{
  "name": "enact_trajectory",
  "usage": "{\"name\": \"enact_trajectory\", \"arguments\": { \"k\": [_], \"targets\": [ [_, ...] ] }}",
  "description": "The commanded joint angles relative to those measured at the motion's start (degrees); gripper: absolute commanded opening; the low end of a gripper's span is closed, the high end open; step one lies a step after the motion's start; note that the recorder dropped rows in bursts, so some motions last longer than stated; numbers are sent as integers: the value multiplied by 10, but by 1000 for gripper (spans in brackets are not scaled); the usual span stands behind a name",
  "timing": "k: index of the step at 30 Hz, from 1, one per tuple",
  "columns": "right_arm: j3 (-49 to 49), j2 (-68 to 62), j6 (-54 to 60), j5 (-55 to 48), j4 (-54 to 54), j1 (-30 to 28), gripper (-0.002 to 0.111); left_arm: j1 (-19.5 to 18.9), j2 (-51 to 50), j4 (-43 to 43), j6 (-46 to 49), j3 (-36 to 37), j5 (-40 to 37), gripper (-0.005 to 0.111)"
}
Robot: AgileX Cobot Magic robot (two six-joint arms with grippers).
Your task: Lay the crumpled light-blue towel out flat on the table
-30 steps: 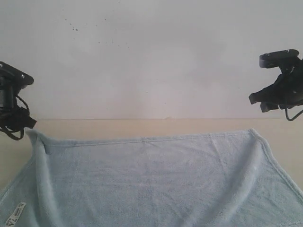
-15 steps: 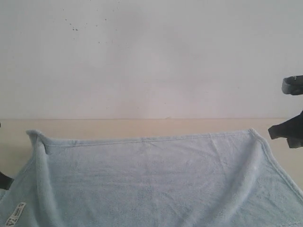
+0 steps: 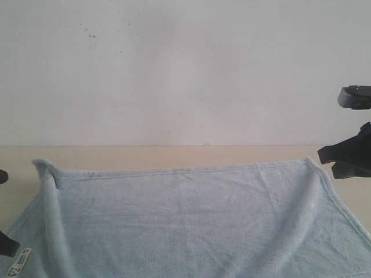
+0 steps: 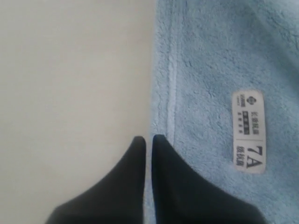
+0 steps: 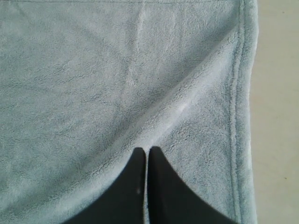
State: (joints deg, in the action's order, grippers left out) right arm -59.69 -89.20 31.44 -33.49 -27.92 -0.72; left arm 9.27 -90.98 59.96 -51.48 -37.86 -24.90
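The light-blue towel (image 3: 185, 214) lies opened out over the beige table (image 3: 174, 155), with soft creases running in from its far corners and its white label (image 3: 19, 262) at the near left. In the left wrist view my left gripper (image 4: 148, 139) is shut, hovering over the towel's stitched hem (image 4: 172, 84) beside the label (image 4: 248, 131). My right gripper (image 5: 147, 150) is shut above the towel (image 5: 93, 84), at the foot of a diagonal ridge near its side hem. Neither gripper has cloth between its fingers. In the exterior view only dark parts of the left arm (image 3: 4, 243) and right arm (image 3: 348, 159) show at the edges.
An off-white wall (image 3: 185, 69) with a few dark specks rises behind the table's far edge. Bare tabletop (image 4: 70, 70) lies beside the towel's left hem, and a strip of table (image 5: 278, 116) runs along its right hem.
The left arm dropped from the far left corner down to the near left by the label. The right arm moved level toward the near side.
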Motion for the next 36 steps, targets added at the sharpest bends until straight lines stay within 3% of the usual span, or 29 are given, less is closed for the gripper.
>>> {"name": "enact_trajectory", "arguments": {
  "k": [1,6,21,30,36],
  "targets": [
    [4,6,8,-2,-4,-3,1,0,-1,-106,102,9,15,4],
    [4,6,13,-2,-5,-2,1,0,-4,-198,213,9,29,4],
    [4,6,36,2,-25,7,1,0,-61,-199,220,9,48,4],
    [4,6,41,7,-32,7,1,0,-100,-199,225,12,-16,4],
    [4,6,41,13,-33,7,1,0,-101,-237,234,12,-108,4]
  ]
}}
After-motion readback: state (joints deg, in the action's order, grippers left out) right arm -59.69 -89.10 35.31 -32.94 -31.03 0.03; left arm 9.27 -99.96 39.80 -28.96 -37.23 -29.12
